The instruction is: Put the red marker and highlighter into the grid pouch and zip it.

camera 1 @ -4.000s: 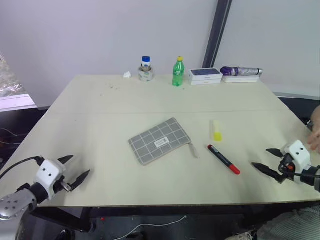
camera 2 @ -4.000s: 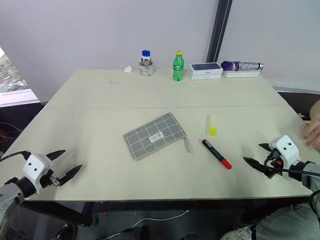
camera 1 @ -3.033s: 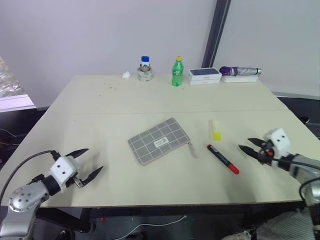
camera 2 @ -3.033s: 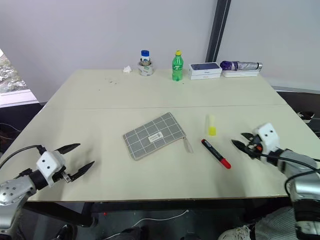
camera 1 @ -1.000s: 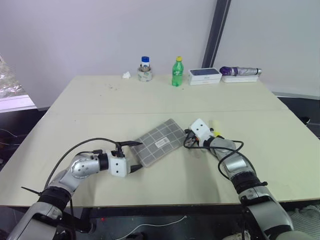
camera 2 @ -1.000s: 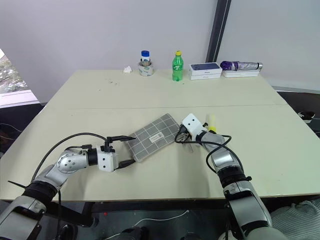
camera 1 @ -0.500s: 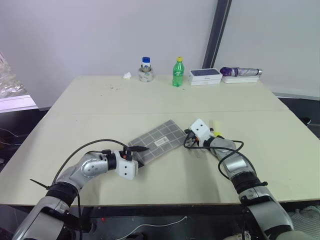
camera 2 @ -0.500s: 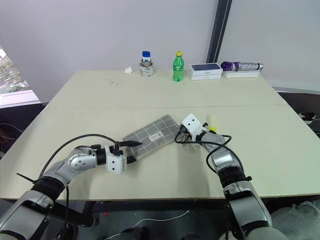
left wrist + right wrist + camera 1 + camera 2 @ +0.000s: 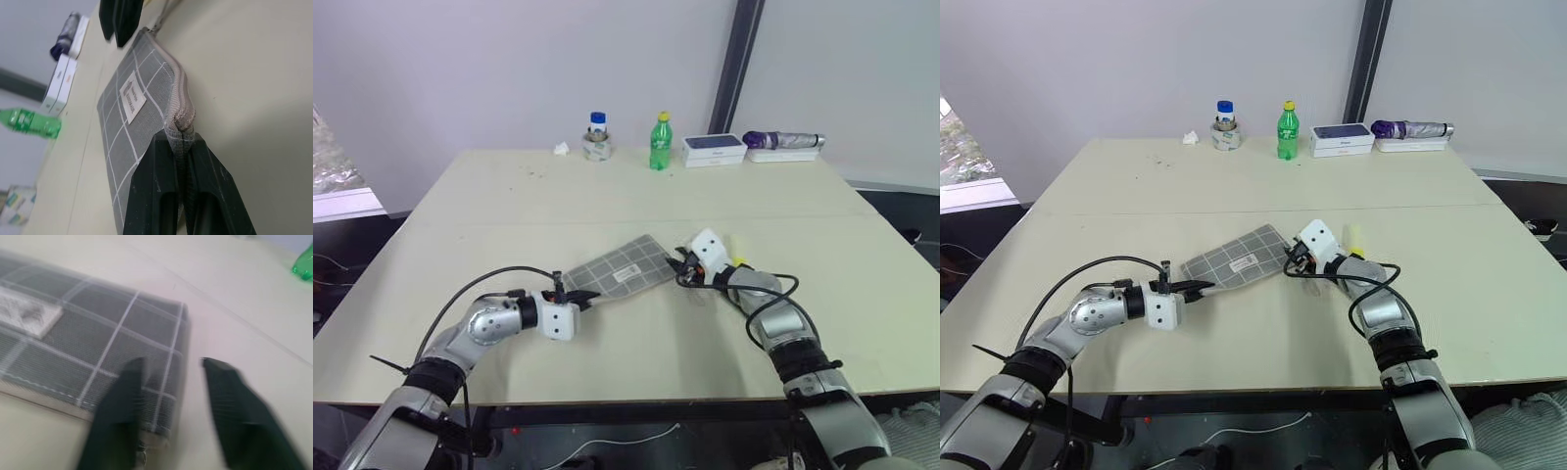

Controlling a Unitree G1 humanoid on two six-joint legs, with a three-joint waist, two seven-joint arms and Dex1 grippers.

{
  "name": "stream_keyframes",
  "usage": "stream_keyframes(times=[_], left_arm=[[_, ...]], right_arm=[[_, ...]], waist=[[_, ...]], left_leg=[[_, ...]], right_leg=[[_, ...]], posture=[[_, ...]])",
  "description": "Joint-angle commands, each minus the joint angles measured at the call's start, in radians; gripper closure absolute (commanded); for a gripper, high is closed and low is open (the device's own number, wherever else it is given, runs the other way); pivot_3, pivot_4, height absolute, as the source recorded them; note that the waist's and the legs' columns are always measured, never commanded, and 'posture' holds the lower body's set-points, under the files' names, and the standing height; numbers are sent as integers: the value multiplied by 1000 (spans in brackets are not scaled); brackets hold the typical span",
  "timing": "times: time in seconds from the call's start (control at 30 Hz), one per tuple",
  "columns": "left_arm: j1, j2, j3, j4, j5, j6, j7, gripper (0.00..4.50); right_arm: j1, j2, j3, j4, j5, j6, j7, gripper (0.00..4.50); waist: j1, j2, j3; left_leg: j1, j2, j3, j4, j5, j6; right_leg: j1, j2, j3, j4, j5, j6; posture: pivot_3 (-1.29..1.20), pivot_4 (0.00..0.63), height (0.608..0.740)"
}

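The grey grid pouch (image 9: 619, 273) lies mid-table, its left end raised off the top. My left gripper (image 9: 582, 296) is shut on that end; in the left wrist view its fingers (image 9: 159, 186) pinch the zipper edge of the grid pouch (image 9: 128, 117). At the pouch's right end my right gripper (image 9: 681, 269) is open, and in the right wrist view its fingers (image 9: 120, 421) straddle that corner. Part of the yellow highlighter (image 9: 1354, 238) shows just behind the right wrist. The red marker is hidden by my right forearm.
Along the table's far edge stand a jar on a tape roll (image 9: 597, 137), a green bottle (image 9: 660, 142), white boxes (image 9: 715, 149) and a folded purple umbrella (image 9: 785, 140). The table's front edge (image 9: 636, 399) runs close below both arms.
My left gripper went from open to shut on the pouch's left end and raised it slightly. My right gripper, wide open before, is now only partly open.
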Motion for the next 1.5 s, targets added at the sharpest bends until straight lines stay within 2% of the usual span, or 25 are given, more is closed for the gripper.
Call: stream_keyframes(times=[0.03,0.07,0.2,0.33,0.5,0.6,0.73,0.77,0.83,0.93,1.07,1.23,1.43,1.5], left_arm=[[55,5,18,-32,-34,48,-17,4500],[64,3,21,-44,-36,55,-10,4500],[92,-19,24,-89,-30,86,5,4500],[110,-32,22,-109,-10,103,14,4500],[117,-24,20,-115,14,98,18,4500],[117,-24,24,-120,16,104,20,4500],[125,-20,28,-136,15,111,17,4500],[128,-20,29,-142,12,115,16,4500],[135,-18,31,-151,14,122,14,4500],[141,-21,31,-159,14,132,12,4500],[131,-34,23,-160,18,145,9,4500],[120,-48,12,-159,20,150,-5,4500],[101,-57,10,-144,37,154,-4,4500],[91,-63,10,-138,41,155,-2,4500]], right_arm=[[59,-47,-54,-214,112,186,64,571],[86,-59,-53,-271,139,244,84,112],[176,-93,7,-417,131,356,96,112],[144,-73,41,-316,24,402,-45,112],[74,-11,21,-245,43,445,-110,112],[76,-10,40,-247,48,473,-91,1001],[83,-18,71,-265,48,496,-56,3024],[87,-20,80,-277,51,500,-41,3680],[100,-18,99,-331,70,506,-2,4468],[123,-27,152,-431,84,473,73,4468],[141,-53,231,-432,7,394,84,4468],[137,-9,247,-433,-4,337,65,4468],[152,9,271,-543,70,273,182,4468],[141,2,288,-543,51,240,205,4468]], waist=[[0,0,0],[1,0,0],[1,0,0],[2,0,0],[3,0,0],[4,0,0],[3,0,0],[3,0,0],[2,0,0],[1,0,0],[2,0,0],[4,0,0],[6,0,0],[7,0,0]], left_leg=[[0,0,0,0,0,0],[0,1,0,0,0,0],[-1,1,0,0,0,0],[0,0,0,0,0,0],[0,0,0,0,0,0],[0,0,0,0,0,0],[0,0,0,0,0,0],[0,0,0,0,0,0],[0,0,0,0,0,0],[0,0,0,-1,0,0],[0,0,0,-1,0,0],[0,0,0,0,0,0],[0,0,0,0,0,0],[0,-1,-1,0,0,0]], right_leg=[[0,0,0,0,0,0],[0,0,0,-1,0,0],[0,0,0,-2,0,0],[0,0,0,-1,0,0],[0,0,0,-1,0,0],[0,0,0,-2,0,0],[1,0,0,-2,0,0],[1,0,0,-2,0,0],[0,0,0,-2,0,0],[0,0,0,-2,0,0],[0,0,0,-2,0,0],[0,0,0,-2,0,0],[1,0,-1,-2,0,0],[1,0,-1,-2,0,0]], posture=[[0,150,740],[0,150,740],[0,150,740],[0,150,740],[0,150,740],[0,150,740],[0,150,740],[0,150,740],[0,150,740],[0,150,740],[0,150,740],[0,150,740],[0,150,740],[0,150,740]])
